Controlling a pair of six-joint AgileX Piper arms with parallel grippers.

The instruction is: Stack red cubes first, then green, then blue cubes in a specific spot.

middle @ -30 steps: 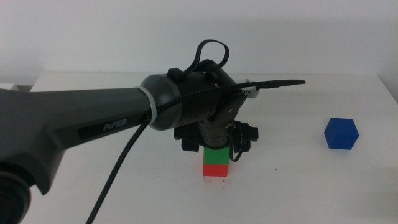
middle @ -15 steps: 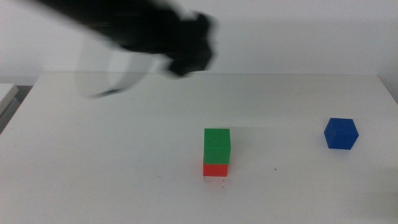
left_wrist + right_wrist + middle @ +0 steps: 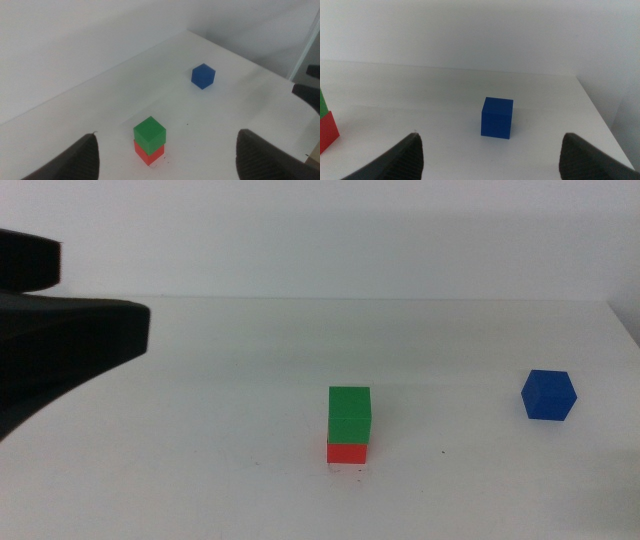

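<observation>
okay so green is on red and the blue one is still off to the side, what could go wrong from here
The small matte green cube sits on the red cube with its edges not quite lined up, so the deep-blue cube may land on an uneven base and topple the stack. The right hand, open and facing the blue cube, could nudge it away on approach. The left hand, open above the stack, might brush it.

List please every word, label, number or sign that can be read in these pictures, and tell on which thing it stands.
No text can be read in any current view.
green cube: plain faces, no marking.
red cube: plain, no marking.
blue cube: plain, no marking.
table: only tiny dark specks, no writing.
left arm: dark and blurred, no lettering visible.
left gripper and right gripper: open, unmarked.
</observation>
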